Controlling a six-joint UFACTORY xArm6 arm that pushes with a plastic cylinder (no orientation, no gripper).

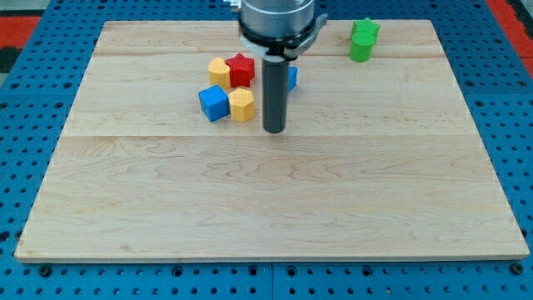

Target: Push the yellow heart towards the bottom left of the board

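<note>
Where the board carries stock: my tip (bare rod, no jaws) just right of the yellow hexagon, heading unclear; blue cube, red block, yellow block clustered; green block apart.

No readable text, labels, brands or numbers showed anywhere. Checked the pale wooden board, the blue perforated table around it, the coloured blocks and the dark rod with its grey mount: all were plain, unmarked surfaces. Nothing legible was printed, stamped or stuck on any of them.
</note>
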